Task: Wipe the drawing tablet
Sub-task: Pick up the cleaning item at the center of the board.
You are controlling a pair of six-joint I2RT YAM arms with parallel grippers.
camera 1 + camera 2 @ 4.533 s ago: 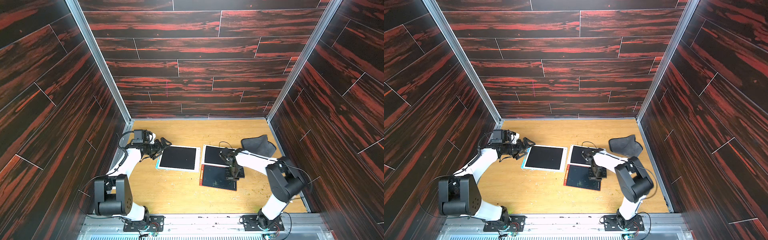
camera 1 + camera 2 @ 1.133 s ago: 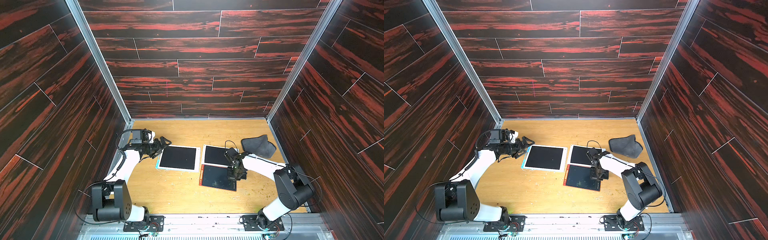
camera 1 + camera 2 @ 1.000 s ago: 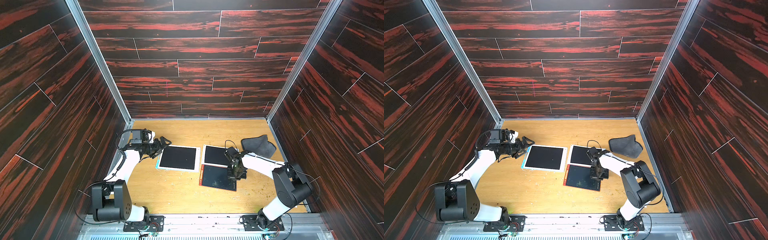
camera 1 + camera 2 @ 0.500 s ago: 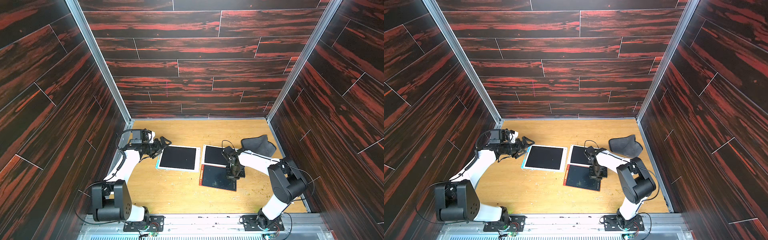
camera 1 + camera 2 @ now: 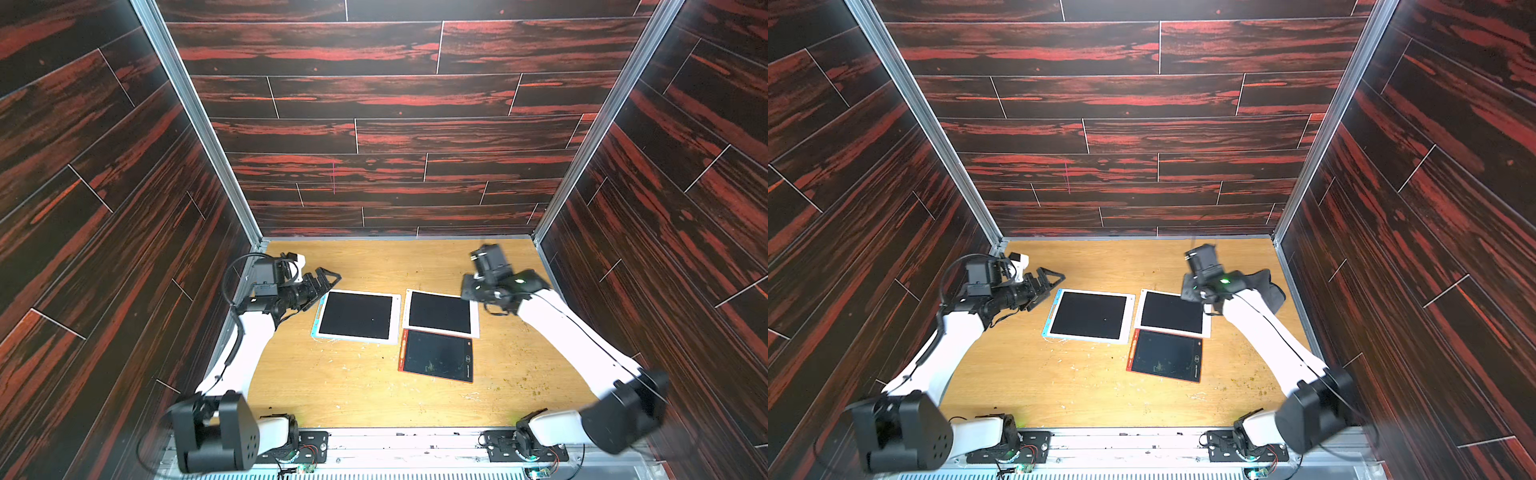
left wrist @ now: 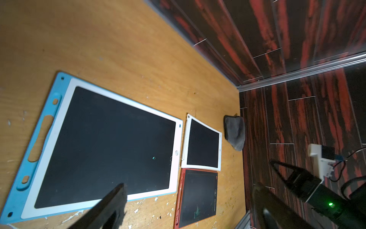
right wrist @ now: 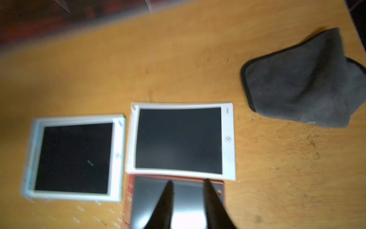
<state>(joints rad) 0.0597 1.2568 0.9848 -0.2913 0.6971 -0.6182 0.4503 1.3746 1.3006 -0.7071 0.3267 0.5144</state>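
Three drawing tablets lay flat on the table (image 5: 332, 382). Taking the white tablet (image 5: 440, 311) as the reference, the red tablet (image 5: 436, 355) lay just on its near side with edges almost touching. The blue tablet (image 5: 356, 316) lay just beside it toward the left arm.

The grey cloth (image 7: 301, 83) sat crumpled on the wood, past the white tablet's far corner on the right arm's side. It was apart from the tablet and nothing held it.

The right gripper (image 7: 188, 198) hung high above the white tablet's far corner on the right arm's side. Its jaws were a little apart and empty. The left gripper (image 5: 320, 286) hovered off the table on the far side of the blue tablet from the white tablet, jaws spread wide and also holding nothing.

As for progress, the white tablet's screen looked clean. The red one still carried faint green scribbles (image 6: 197, 210) near its lower edge, and the blue one showed a small speck (image 6: 153, 158).

With the cloth unheld, the wiping seemed at best partly done. What looked left was to pick up the cloth and pass it over the marked screens.
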